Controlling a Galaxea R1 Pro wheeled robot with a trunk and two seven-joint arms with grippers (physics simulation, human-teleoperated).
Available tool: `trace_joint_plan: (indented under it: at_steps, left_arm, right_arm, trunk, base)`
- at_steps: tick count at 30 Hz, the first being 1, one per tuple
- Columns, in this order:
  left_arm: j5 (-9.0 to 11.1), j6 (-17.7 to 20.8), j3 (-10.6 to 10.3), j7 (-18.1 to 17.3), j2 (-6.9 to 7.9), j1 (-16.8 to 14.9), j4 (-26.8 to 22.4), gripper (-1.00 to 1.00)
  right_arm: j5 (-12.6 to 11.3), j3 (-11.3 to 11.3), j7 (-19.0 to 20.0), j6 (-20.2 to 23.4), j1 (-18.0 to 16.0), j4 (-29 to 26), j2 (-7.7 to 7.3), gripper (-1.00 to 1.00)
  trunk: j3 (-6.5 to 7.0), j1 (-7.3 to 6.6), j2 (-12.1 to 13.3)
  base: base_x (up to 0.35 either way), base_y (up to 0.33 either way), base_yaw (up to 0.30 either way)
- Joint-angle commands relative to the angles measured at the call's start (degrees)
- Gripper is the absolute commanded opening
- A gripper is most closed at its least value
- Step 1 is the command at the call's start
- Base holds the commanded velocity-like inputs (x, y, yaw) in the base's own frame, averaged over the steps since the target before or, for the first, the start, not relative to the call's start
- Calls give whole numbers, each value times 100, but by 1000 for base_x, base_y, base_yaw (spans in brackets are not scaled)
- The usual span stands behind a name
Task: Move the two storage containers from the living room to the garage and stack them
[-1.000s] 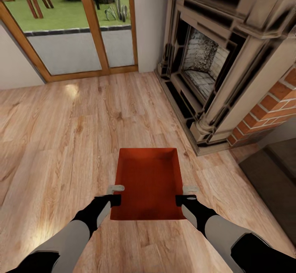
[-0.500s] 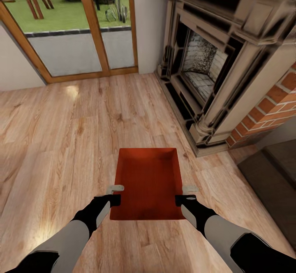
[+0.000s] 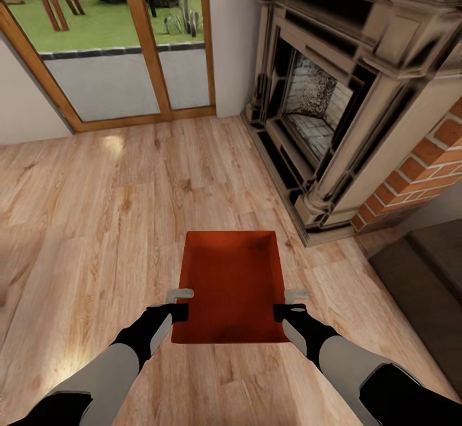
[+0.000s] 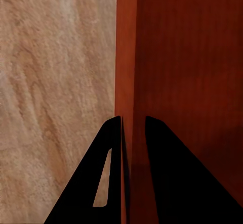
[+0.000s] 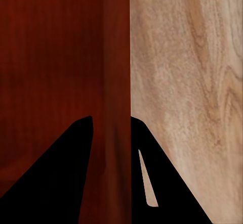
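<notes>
- Light wood-plank floor (image 3: pixel 128 221) spans the room.
- A stone fireplace (image 3: pixel 333 111) stands on it at far right.
- A dark low cabinet (image 3: pixel 423 285) sits at near right.

Orange-red open-top container (image 3: pixel 232 285), level, empty

Whole view shifted slightly; fireplace (image 3: pixel 333 99) a little lower in view.

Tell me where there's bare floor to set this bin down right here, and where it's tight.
Bare wood-plank floor lies open ahead and leftward, from the storage container to the glass door. It is tight on the right: the fireplace base and dark cabinet crowd that side. Left gripper and right gripper pinch the container's side walls.
</notes>
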Motion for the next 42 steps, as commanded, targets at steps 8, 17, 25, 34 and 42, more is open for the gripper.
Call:
trace_joint_plan:
  at_steps: [8, 17, 25, 34, 42]
  left_arm:
    - [87, 31, 24, 59, -1, 0, 7, -100]
    - [88, 26, 24, 59, -1, 0, 7, -100]
    - [88, 29, 24, 59, -2, 0, 7, -100]
    - [87, 30, 24, 59, 5, 0, 7, -100]
    - [88, 29, 24, 59, 1, 0, 7, -100]
  right_arm:
    - [18, 100, 104, -28, -2, -38, -7, -100]
    - [18, 100, 109, -28, -2, -38, -7, -100]
    - [18, 100, 113, -28, -2, -37, -7, -100]
    - [18, 100, 122, -34, -2, -38, -7, -100]
    - [18, 100, 126, -36, -2, -38, -7, -100]
  trunk:
    - [141, -176, 320]
    - [302, -374, 681]
    - [446, -550, 1002]
    - [608, -748, 1363]
    - [751, -923, 1684]
  base:
    - [0, 0, 0]
    - [0, 0, 0]
    - [0, 0, 0]
    - [0, 0, 0]
    - [0, 0, 0]
